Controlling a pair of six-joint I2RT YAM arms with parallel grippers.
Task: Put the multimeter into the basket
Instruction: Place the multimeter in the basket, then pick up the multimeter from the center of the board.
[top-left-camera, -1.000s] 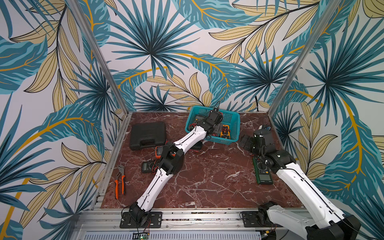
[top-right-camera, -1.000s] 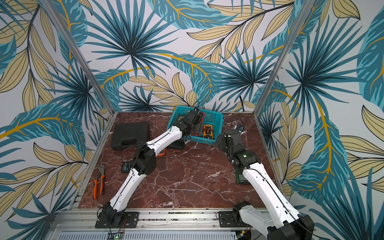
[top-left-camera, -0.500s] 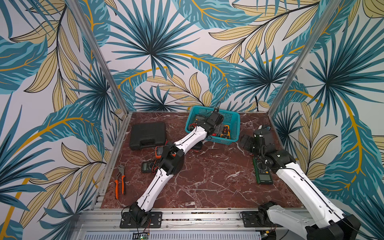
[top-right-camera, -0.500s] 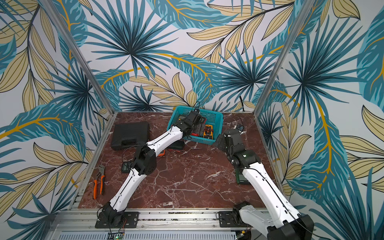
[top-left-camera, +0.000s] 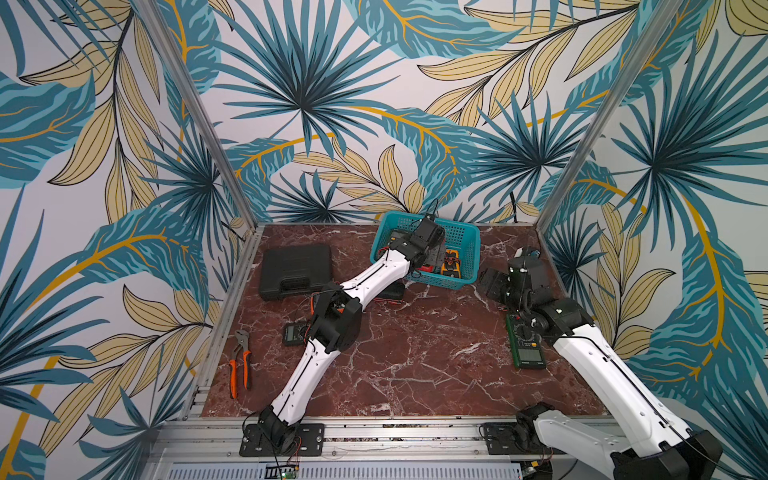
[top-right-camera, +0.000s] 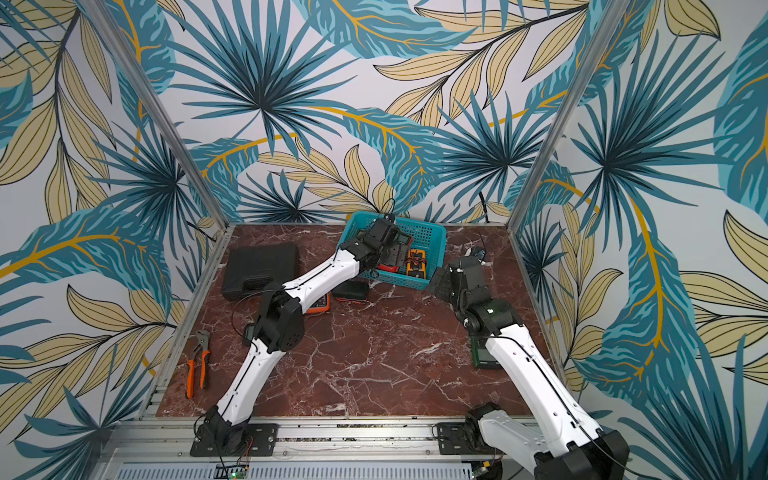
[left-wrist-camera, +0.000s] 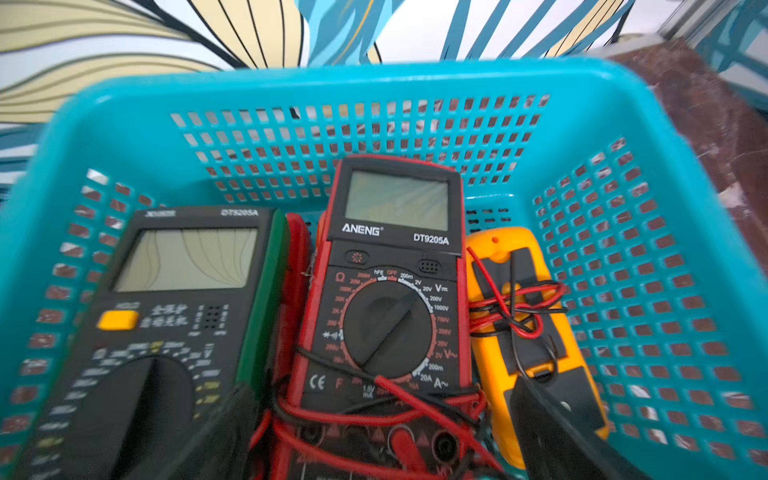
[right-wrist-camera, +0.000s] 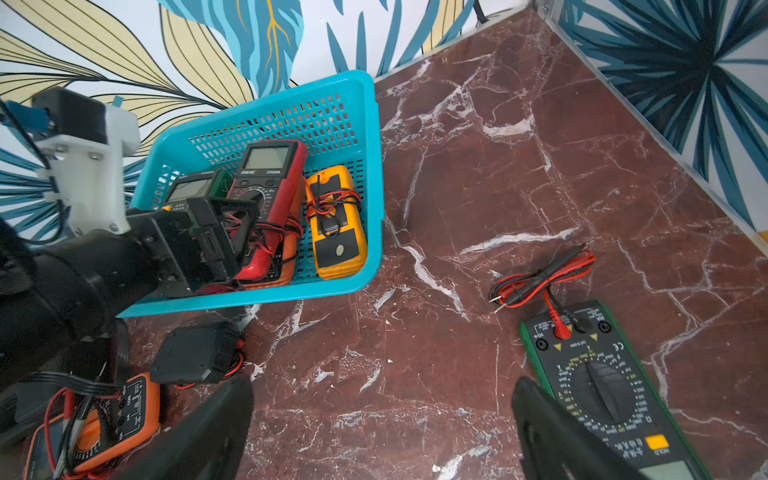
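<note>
The teal basket (top-left-camera: 467, 245) (top-right-camera: 434, 245) stands at the back of the table. In the left wrist view its far wall (left-wrist-camera: 357, 137) rises behind three multimeters: a green-edged one (left-wrist-camera: 178, 291), a red one (left-wrist-camera: 395, 291) and a yellow one (left-wrist-camera: 528, 332) lying face down with its leads wrapped round it. My left gripper (left-wrist-camera: 382, 415) (top-left-camera: 430, 251) hangs open inside the basket, its fingers either side of the red multimeter's lower end. My right gripper (right-wrist-camera: 380, 403) (top-left-camera: 490, 282) is open over bare marble. A green multimeter (right-wrist-camera: 602, 386) (top-left-camera: 525, 345) lies beside one of its fingers.
On the table lie an orange multimeter (right-wrist-camera: 104, 419), a black unit (right-wrist-camera: 195, 357) in front of the basket, and a small dark multimeter (top-left-camera: 295, 332) by the left arm's elbow. A black hard case (top-left-camera: 295, 270) sits at the back left. Orange-handled pliers (top-left-camera: 239, 365) lie beside the left rail.
My left gripper's jaws have spread wider over the basket. The left arm has shifted a little to the left; the right arm stays where it was.
</note>
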